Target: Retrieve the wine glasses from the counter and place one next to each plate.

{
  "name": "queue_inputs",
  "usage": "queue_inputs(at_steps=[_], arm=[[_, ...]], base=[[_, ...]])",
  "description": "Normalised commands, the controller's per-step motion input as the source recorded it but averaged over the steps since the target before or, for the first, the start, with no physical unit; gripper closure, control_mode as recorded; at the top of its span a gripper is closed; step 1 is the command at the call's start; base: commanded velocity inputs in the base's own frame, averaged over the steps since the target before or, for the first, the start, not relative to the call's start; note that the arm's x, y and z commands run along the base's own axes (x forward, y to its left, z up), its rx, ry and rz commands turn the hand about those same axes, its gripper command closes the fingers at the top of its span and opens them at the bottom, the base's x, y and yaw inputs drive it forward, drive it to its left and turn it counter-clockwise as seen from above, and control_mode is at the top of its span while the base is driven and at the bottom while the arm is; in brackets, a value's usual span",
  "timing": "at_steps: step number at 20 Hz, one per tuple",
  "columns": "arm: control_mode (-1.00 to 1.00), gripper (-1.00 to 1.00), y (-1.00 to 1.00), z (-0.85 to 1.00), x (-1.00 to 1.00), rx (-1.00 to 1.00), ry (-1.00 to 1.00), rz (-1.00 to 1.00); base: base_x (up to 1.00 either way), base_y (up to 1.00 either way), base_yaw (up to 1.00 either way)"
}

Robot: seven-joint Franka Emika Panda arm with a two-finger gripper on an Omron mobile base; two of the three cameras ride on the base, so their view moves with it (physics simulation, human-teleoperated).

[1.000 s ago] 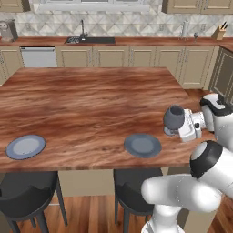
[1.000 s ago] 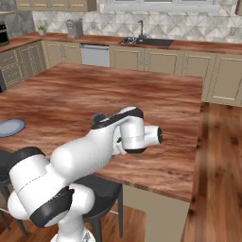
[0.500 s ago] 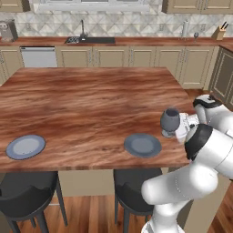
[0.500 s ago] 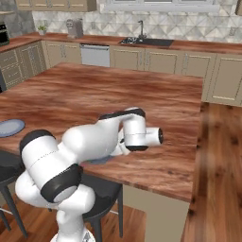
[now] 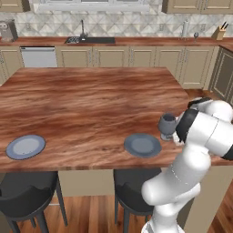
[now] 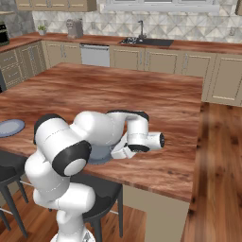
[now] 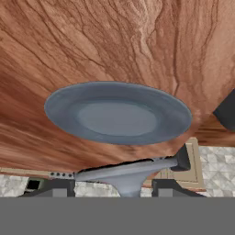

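The wine glass (image 5: 167, 125) now sits at the right of the left base frame, just beside the right edge of the nearer plate (image 5: 143, 145), lower and closer to that plate than half a second ago, when it hung higher and further right. It looks upright, its bowl clear of the plate and its foot in view left of the arm, though whether it already rests on the wooden surface (image 5: 91, 100) cannot be told. The hand (image 7: 112, 183) grips the glass: in the hand view the disc foot runs between the two dark tips at the bottom of the frame, with the plate lying just beyond it. Its jaws have not widened over the last second, so release has not begun. By my reading, this glass is about placed. The second plate (image 5: 26, 147), at lower left of the left base frame, has no glass beside it; another glass (image 5: 196, 35) stands on the far counter (image 5: 136, 42), upper right.
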Motion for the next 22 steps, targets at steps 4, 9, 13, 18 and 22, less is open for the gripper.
queue_inputs(at_steps=[4,9,13,18,22], arm=[[-1.0,1.0,-0.12,-0.37,0.39,-0.01,0.04,-0.01],[-1.0,1.0,-0.38,-0.25,0.26,0.0,0.03,0.0],[-1.0,1.0,-0.24,-0.25,0.24,0.0,0.03,0.0],[-1.0,1.0,-0.03,-0.32,0.15,-0.01,0.01,0.0],[-1.0,1.0,-0.12,-0.32,0.11,0.0,0.01,0.0]], base=[[0.0,0.0,0.0],[0.0,0.0,0.0],[0.0,0.0,0.0],[0.0,0.0,0.0],[0.0,0.0,0.0]])
